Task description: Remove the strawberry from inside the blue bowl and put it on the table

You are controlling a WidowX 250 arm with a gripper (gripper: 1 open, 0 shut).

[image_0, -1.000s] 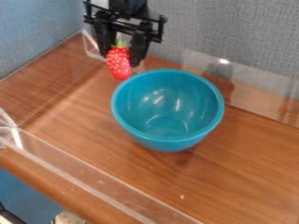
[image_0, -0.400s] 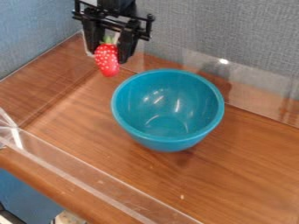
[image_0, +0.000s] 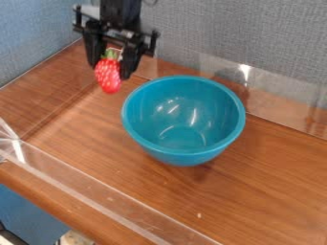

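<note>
The red strawberry (image_0: 111, 77) hangs in the air to the left of the blue bowl (image_0: 183, 120), well above the table (image_0: 90, 134). My black gripper (image_0: 114, 59) reaches down from the top of the view and is shut on the strawberry's upper end. Nothing lies inside the bowl, which stands upright in the middle of the table. The strawberry is apart from the bowl's rim.
Low clear acrylic walls (image_0: 274, 91) run along the table's edges, one at the back right and one along the front. A grey-blue fabric wall (image_0: 243, 29) stands behind. Bare wood lies left and in front of the bowl.
My gripper has moved to the left with the strawberry in it, away from the bowl's rim. The bowl has not moved.
</note>
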